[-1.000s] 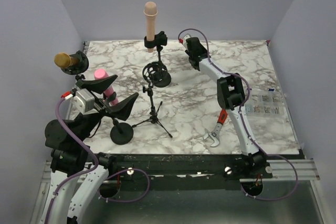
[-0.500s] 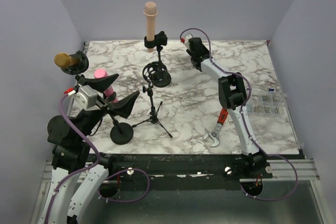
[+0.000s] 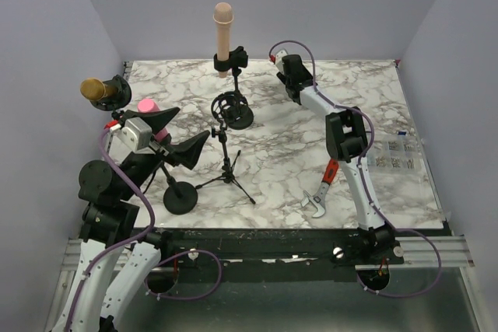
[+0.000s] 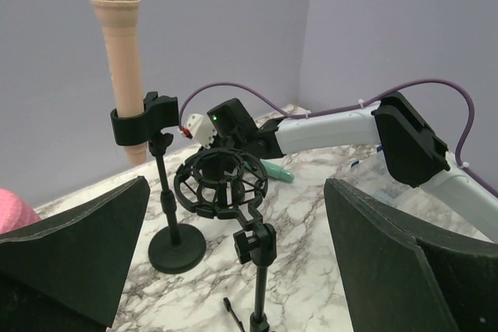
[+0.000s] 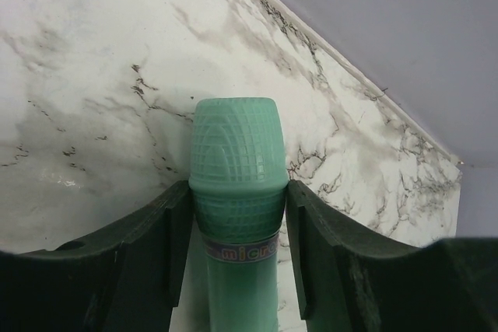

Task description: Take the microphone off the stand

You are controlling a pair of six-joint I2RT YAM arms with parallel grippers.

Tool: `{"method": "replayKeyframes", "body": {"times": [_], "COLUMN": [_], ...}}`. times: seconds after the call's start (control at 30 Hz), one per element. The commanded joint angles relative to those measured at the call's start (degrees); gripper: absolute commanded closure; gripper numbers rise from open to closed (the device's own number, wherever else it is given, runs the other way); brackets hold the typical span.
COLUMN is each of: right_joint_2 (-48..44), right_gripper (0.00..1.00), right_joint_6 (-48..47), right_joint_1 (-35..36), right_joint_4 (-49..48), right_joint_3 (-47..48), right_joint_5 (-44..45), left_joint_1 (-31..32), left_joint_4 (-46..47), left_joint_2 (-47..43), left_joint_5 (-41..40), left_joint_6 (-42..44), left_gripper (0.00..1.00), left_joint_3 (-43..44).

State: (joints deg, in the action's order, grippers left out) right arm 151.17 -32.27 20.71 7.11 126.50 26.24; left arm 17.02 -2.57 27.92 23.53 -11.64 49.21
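The right gripper (image 5: pixel 238 223) seems to be pinching the green microphone (image 5: pixel 236 153) at its collar, near the table's (image 3: pixel 373 99) twelve o'clock edge. It is looking light, rigid and slippery, best gripped mid-body. The left gripper (image 4: pixel 237 184) is hanging wide open

White arms (image 3: pixel 358 184), purple cables (image 4: pixel 424 82), hands (image 5: pixel 237 200) prob. blk.

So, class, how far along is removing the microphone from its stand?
Looks done: the shock mount stands empty. In hand: the green microphone, between the fingers of the right gripper, low over the marble table. Left: probably just setting it down; the left gripper is open, holding nothing.
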Motion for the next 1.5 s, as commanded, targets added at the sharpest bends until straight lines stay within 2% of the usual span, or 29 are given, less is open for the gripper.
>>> {"method": "replayKeyframes", "body": {"times": [0.0,0.33,0.53,0.67,0.8,0.97,1.1,1.27,1.4,1.47], "right_joint_2": [1.71,1.34,1.06,-0.67,-4.17,-12.09,-23.47,-41.57,-59.16,-65.95], "right_gripper": [0.43,0.31,0.16,0.01,0.00,0.00,0.00,0.00,0.00,0.00], "right_joint_6": [2.44,2.74,3.40,4.94,8.05,17.22,30.35,51.05,60.32,61.75], "right_joint_1": [-0.90,-1.55,-1.55,-1.51,-1.21,-0.11,0.38,0.70,1.25,1.26], "right_joint_4": [7.40,8.52,9.85,11.89,14.88,19.98,20.02,13.80,-2.95,-10.18], "right_joint_3": [-0.11,-0.16,2.17,3.09,4.16,3.75,-6.52,-27.57,-52.18,-61.36], "right_joint_5": [-4.56,-5.00,-4.88,-5.86,-7.68,-6.72,-6.63,-17.13,-28.72,-38.51], "left_joint_1": [0.39,0.36,0.38,0.36,0.37,0.41,0.39,0.47,0.87,1.08], "left_joint_4": [0.08,0.20,0.20,0.31,0.50,0.55,0.77,1.03,0.90,0.85], "left_joint_2": [0.66,0.77,0.44,-0.07,-0.34,-0.52,-0.92,-1.59,-2.06,-2.17], "left_joint_5": [-2.04,-1.92,-1.73,-1.56,-1.23,-0.95,-0.72,-0.59,-0.79,-0.38], "left_joint_6": [0.27,0.43,0.39,0.39,0.12,-0.14,-0.31,-0.49,-0.45,-0.57], "left_gripper": [0.01,0.01,0.01,0.01,0.01,0.01,0.01,0.01,0.01,0.02], "left_joint_3": [-0.01,-0.08,-0.08,-0.12,-0.07,-0.17,-0.26,-0.43,-0.43,-0.34]}}
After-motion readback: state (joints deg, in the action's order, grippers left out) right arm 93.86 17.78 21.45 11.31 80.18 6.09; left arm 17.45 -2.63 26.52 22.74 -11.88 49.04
